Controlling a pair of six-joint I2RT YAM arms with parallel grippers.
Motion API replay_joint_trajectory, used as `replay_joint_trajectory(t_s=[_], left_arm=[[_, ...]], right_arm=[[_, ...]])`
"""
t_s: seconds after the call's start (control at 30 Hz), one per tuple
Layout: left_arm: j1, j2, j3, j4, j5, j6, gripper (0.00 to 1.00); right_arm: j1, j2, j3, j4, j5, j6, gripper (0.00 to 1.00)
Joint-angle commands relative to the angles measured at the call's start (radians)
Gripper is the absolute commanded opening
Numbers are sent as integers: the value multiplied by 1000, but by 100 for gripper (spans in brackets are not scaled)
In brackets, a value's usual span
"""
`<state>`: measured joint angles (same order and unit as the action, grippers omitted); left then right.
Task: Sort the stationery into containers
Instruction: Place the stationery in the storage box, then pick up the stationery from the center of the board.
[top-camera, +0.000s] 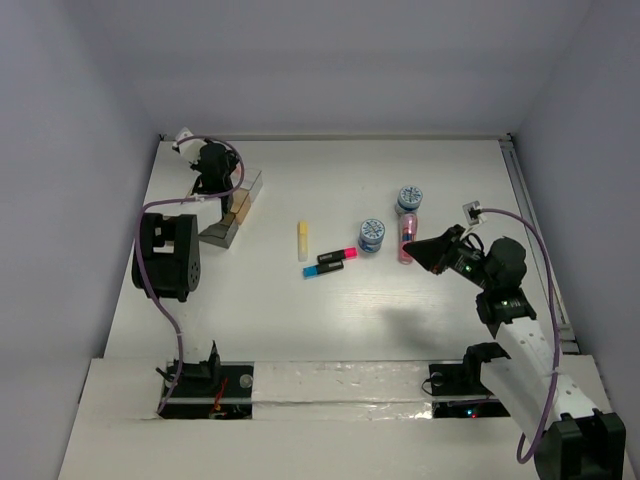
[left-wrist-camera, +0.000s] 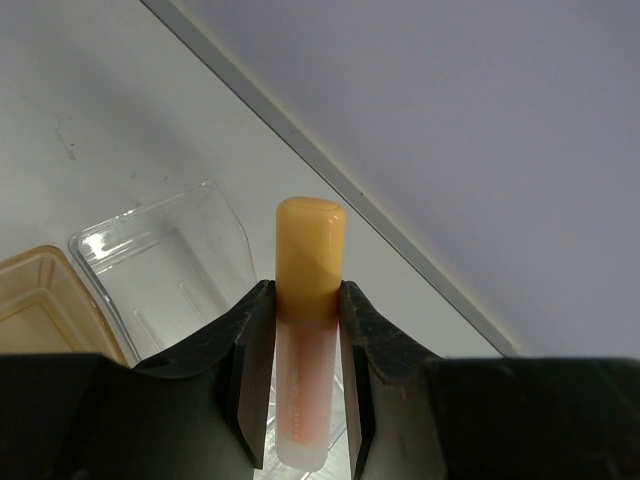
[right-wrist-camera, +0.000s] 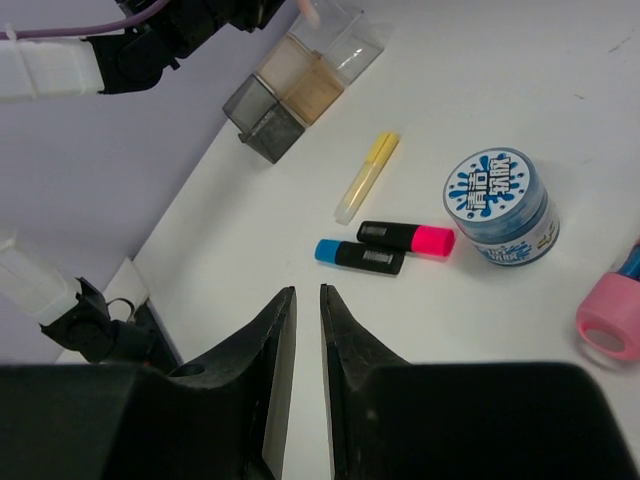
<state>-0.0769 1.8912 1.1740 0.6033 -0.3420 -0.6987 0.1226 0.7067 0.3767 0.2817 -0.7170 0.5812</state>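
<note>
My left gripper (left-wrist-camera: 305, 292) is shut on the orange marker (left-wrist-camera: 310, 250) and holds it above the clear box (left-wrist-camera: 160, 270), with the tan-brown box (left-wrist-camera: 40, 300) beside it. From above, the left gripper (top-camera: 214, 166) is over the far end of the box cluster (top-camera: 236, 212). My right gripper (right-wrist-camera: 308, 290) is empty, its jaws nearly together, above bare table near the pink tube (top-camera: 407, 245). The yellow marker (right-wrist-camera: 366, 178), the pink-and-black marker (right-wrist-camera: 405, 237), the blue-and-black marker (right-wrist-camera: 360, 256) and a patterned tub (right-wrist-camera: 498, 205) lie ahead of it. A second tub (top-camera: 409, 198) stands further back.
The dark grey box (right-wrist-camera: 262, 112) is the nearest of the row, then the tan-brown box (right-wrist-camera: 300, 80) and the clear box (right-wrist-camera: 345, 40). The pink tube's open end (right-wrist-camera: 608, 325) shows at the right edge. Grey walls close the table's far and left sides.
</note>
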Motion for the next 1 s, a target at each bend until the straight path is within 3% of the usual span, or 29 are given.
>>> replay_joint_trajectory(t_s=[0.0, 0.43, 0.8, 0.97], left_arm=[[2, 6, -17, 99, -8, 8, 4], [-8, 40, -62, 159, -2, -10, 13], [-17, -14, -76, 121, -34, 47, 62], [-30, -107, -97, 121, -32, 76, 65]], right_arm=[[14, -7, -4, 71, -22, 5, 22], [14, -10, -7, 91, -39, 16, 22], [14, 7, -10, 96, -32, 16, 22], [14, 2, -9, 83, -19, 12, 22]])
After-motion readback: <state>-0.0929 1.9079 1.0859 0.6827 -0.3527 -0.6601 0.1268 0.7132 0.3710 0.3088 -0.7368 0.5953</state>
